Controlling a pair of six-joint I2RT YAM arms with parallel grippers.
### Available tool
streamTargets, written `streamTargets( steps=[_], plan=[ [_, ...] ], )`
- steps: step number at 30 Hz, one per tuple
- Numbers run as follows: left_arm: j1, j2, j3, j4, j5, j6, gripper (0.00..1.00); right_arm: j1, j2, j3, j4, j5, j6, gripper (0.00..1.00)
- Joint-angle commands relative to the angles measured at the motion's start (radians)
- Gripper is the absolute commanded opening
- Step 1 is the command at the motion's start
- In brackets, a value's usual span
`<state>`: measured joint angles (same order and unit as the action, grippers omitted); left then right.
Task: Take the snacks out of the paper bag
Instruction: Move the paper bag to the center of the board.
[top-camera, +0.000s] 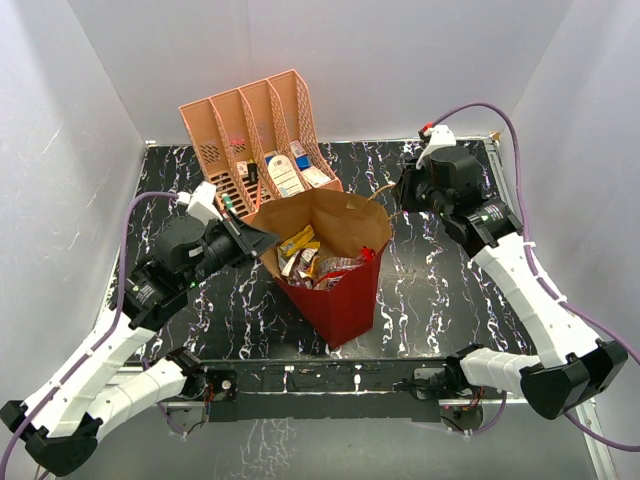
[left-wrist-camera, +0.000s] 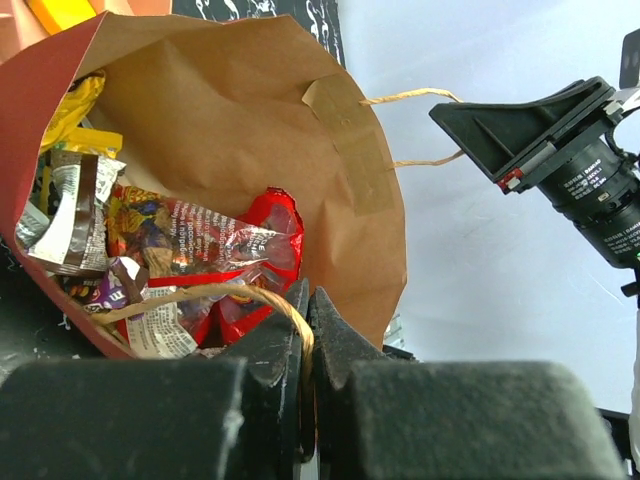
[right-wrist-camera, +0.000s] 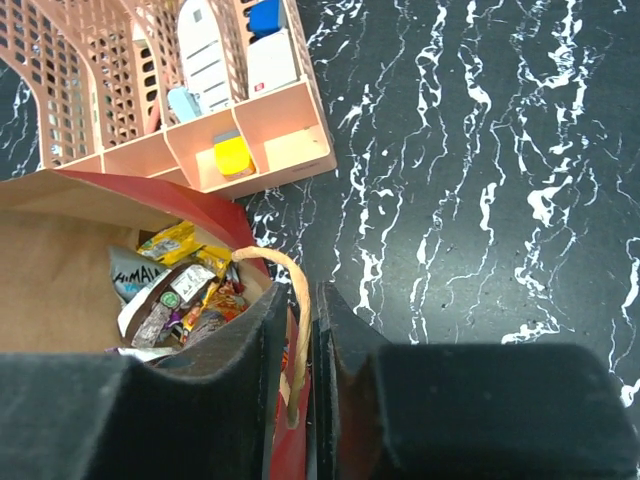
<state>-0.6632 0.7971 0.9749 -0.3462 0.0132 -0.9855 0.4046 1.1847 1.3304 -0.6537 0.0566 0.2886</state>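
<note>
White walls (top-camera: 350, 50) surround the black marbled bench (top-camera: 440, 290). The left end effector (left-wrist-camera: 308, 305) and right end effector (right-wrist-camera: 305, 300) each pinch cord handles (right-wrist-camera: 275, 262) of the paper bag (top-camera: 345, 300).

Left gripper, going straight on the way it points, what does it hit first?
Likely the far inner wall of the paper bag, past the cord handle the left gripper pinches; depth unclear.

The left arm (top-camera: 120, 330) is stretching inward from the left, the left pincer (left-wrist-camera: 308, 303) clamping tight on one cord handle (left-wrist-camera: 200, 292); the right arm (top-camera: 525, 275) is arching in opposite, the right pincer (right-wrist-camera: 306, 305) squeezing the other cord handle (right-wrist-camera: 285, 268)
</note>
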Motion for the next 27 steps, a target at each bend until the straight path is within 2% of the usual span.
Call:
streamTargets(
  steps=[1,4,9,16,22,27],
  plan=[
    [-0.001,-0.01,0.099,-0.058,-0.065,0.06,0.0,-0.003,-0.052,0.008,0.072,-0.081,-0.029,0.16],
    [-0.001,0.005,0.167,-0.121,-0.105,0.105,0.0,-0.003,-0.086,-0.004,0.086,-0.161,-0.034,0.11],
    [-0.001,0.038,0.284,-0.204,-0.196,0.185,0.0,-0.003,-0.12,-0.033,0.136,-0.371,-0.015,0.1],
    [0.0,0.095,0.446,-0.294,-0.296,0.292,0.0,0.016,-0.107,-0.073,0.21,-0.627,0.117,0.09],
    [-0.002,0.138,0.576,-0.328,-0.307,0.385,0.0,0.089,-0.13,-0.137,0.303,-0.64,0.171,0.09],
    [-0.001,0.152,0.562,-0.263,-0.194,0.434,0.0,0.091,-0.162,-0.21,0.265,-0.527,0.187,0.09]
  ],
)
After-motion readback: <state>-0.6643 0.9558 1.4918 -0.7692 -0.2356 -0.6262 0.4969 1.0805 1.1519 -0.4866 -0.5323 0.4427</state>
